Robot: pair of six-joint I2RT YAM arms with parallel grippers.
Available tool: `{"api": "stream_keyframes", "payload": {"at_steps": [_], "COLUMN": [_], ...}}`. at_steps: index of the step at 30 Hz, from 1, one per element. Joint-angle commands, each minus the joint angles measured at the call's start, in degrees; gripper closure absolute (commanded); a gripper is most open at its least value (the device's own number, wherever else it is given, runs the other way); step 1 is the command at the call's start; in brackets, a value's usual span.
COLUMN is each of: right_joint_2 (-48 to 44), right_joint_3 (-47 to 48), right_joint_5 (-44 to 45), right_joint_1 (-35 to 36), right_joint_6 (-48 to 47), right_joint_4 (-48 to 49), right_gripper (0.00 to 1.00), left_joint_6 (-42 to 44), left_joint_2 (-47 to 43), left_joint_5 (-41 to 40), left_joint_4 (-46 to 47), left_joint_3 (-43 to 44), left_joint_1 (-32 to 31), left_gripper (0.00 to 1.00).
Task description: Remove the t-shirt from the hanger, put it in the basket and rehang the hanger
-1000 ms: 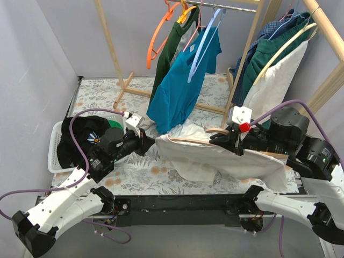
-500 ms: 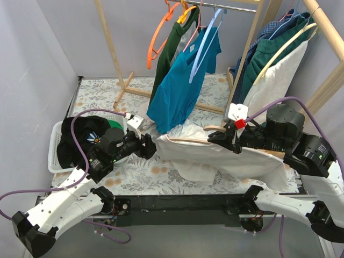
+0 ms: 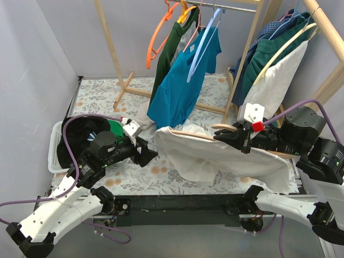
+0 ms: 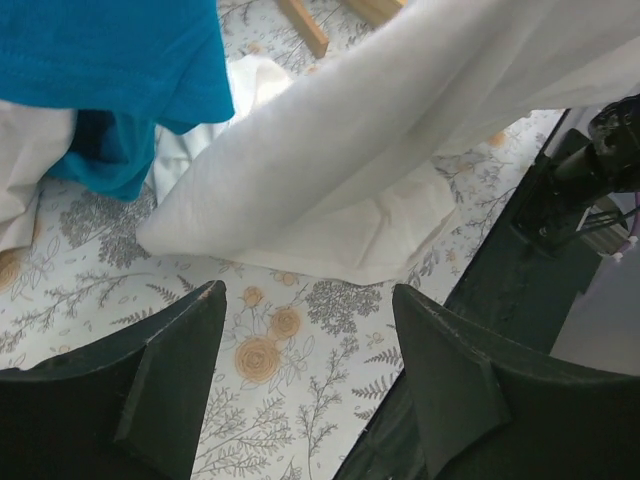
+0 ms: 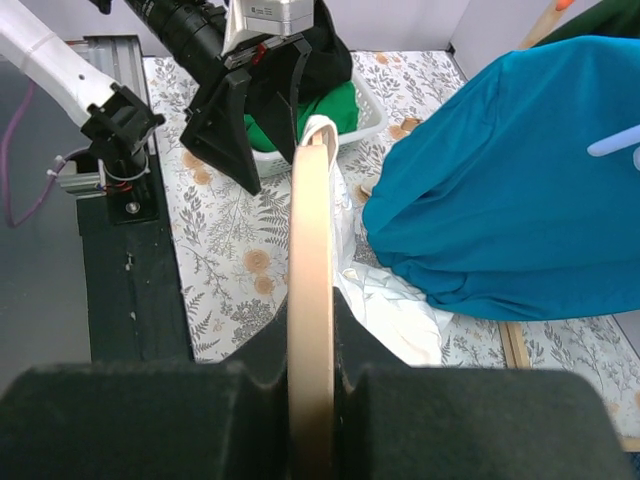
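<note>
The left arm reaches in from 7 o'clock, its left gripper [image 3: 147, 153] well above the floral-printed tablecloth [image 3: 134, 181], just beside the white cotton t-shirt [image 3: 215, 158] at centre. The right arm comes in from 4 o'clock, its right gripper [image 3: 232, 138] held level. The left wrist view alone shows the left jaws spread wide, touching nothing. The right wrist view shows the right jaws pinched narrow on the pale wooden hanger [image 5: 312, 300], over which the t-shirt is draped.

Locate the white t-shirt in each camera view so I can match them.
Top external: white t-shirt, centre right, below the teal shirt.
Left wrist: white t-shirt fills the upper right.
Right wrist: white t-shirt bunched just right of the wooden hanger.
Shared landmark: the teal shirt, in all three.
</note>
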Motion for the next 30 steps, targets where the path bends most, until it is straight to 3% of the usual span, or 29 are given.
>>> {"api": "stream_keyframes", "payload": {"at_steps": [1,11,13,14,19,24,30], "right_joint_2": [0.47,1.18,0.74,0.56,-2.33,-7.51,-10.33], "right_joint_3": [1.70,2.06,1.62,1.44,-2.50,-9.80,-9.02], "right_joint_5": [-3.77,-8.52,-8.00,-7.04,-3.52,-1.40,1.06], "right_joint_1": [0.08,0.08,0.08,0.08,0.08,0.08,0.08], "right_joint_6": [-0.38,-0.12,-0.03,-0.03,1.02,3.57,4.54], "right_joint_4": [3.44,3.44,3.70,3.62,2.21,2.65,2.65], "right_gripper": [0.99,0.99,0.99,0.99,0.99,0.99,0.99], "left_joint_6": [1.03,0.94,1.03,1.20,0.85,-0.38,-4.77], "left_joint_2": [0.18,4.14,4.75,4.75,2.21,2.20,7.11], "left_joint_5": [4.48,6.16,4.67,3.36,-18.41,-26.36,-35.23], "left_joint_4": [3.55,10.32,10.24,9.80,7.52,6.02,5.94], "left_joint_3": [1.47,1.03,1.03,0.94,0.15,0.68,0.76], "left_joint_1": [0.13,0.22,0.13,0.13,0.13,0.22,0.22], "left_gripper": [0.33,0.57,0.76,0.98,1.00,1.00,1.00]}}
